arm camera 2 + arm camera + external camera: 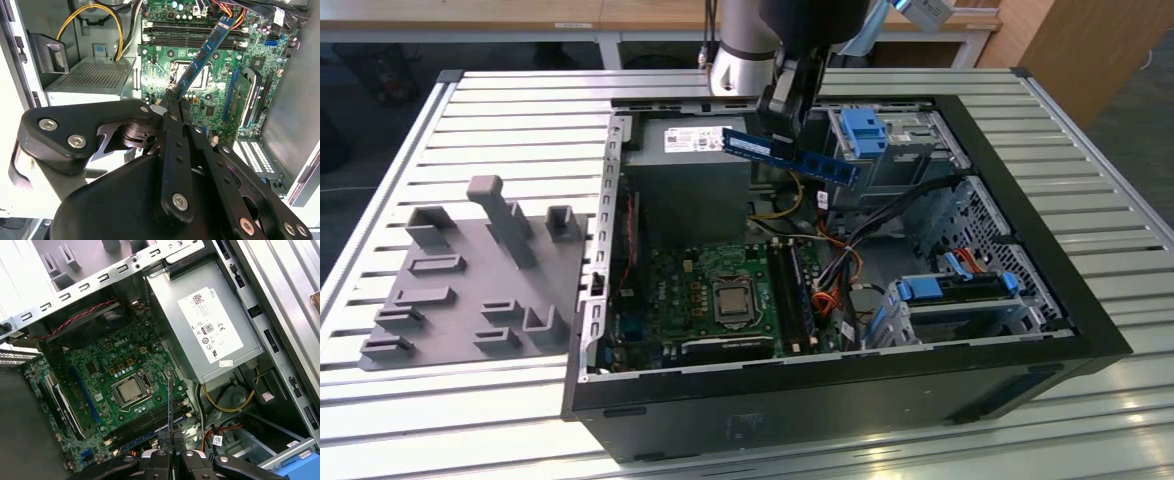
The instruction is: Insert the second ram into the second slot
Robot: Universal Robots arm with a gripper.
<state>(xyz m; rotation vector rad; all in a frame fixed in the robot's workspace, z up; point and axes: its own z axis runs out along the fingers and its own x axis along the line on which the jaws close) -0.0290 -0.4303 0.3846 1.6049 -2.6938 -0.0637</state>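
Observation:
The second ram (790,156) is a thin blue stick with a white label, hanging level over the open computer case, above the power supply's corner. My gripper (778,132) comes down from above and is shut on it near its middle. In the second wrist view the ram (202,52) sticks out from the gripper (172,96) over the green motherboard. It is edge-on in the first wrist view (170,400), held by the gripper (170,436). The long dark memory slots (790,288) (195,36) (150,421) lie beside the processor socket, well below the stick. I cannot tell which is the second slot.
The black case (1014,300) lies open on a slatted metal table. Inside are the grey power supply (687,185), the processor socket (730,297), loose cables (847,270) and blue drive-bay latches (861,130) (947,288). A grey moulded fixture (467,275) sits at the exterior view's left.

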